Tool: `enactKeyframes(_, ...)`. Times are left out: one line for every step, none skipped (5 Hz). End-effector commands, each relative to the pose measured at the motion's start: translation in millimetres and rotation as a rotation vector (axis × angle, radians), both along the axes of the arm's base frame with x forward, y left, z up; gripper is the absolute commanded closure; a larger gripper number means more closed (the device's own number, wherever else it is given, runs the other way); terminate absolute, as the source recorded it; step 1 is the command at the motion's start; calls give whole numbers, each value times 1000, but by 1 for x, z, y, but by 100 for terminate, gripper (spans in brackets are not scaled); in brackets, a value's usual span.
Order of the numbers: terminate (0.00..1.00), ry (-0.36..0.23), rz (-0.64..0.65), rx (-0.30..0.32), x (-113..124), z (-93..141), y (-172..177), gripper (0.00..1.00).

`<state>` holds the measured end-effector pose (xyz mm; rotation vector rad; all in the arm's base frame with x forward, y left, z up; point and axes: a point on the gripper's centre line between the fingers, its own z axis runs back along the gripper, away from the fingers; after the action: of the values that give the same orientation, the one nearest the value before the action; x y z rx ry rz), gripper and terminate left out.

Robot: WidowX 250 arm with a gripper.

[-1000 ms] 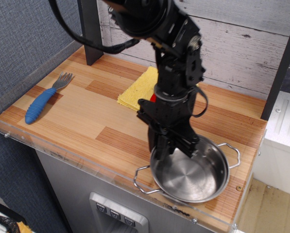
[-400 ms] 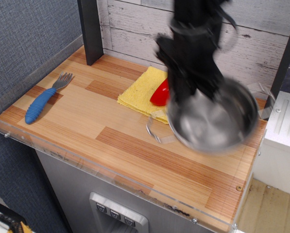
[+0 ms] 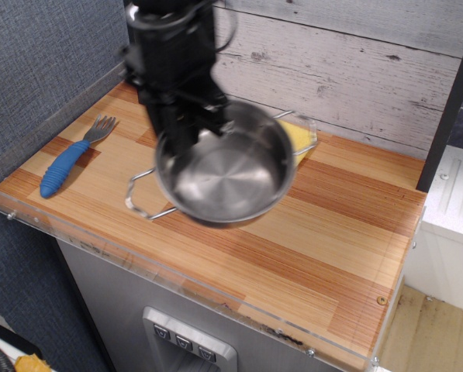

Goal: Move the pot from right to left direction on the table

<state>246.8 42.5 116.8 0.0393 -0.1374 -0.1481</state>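
Gripper (image 3: pixel 186 133) clamped on pot (image 3: pixel 227 167) rim, pot held above table (image 3: pixel 347 232) mid-left; fork (image 3: pixel 70 157) sits further left, so set-down spot's btwn them.

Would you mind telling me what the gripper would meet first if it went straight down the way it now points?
The gripper already clamps the pot rim; below lies bare table, probably, though depth is unclear.

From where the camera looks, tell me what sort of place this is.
Probably a mock kitchen counter for robot trials: a striped wood table with a clear acrylic rim, a whitewashed plank backdrop, and kitchenware such as the steel pot and a blue-handled fork.
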Motion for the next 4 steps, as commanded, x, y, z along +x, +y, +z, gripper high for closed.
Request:
enactKeyframes(0,14,109,-27,-22,-9,58,100)
enactKeyframes(0,55,170,-15,-21,-16,84,100)
enactKeyframes(0,75,211,-11,-17,-22,107,100)
enactKeyframes(0,113,238,-11,-11,-33,124,100)
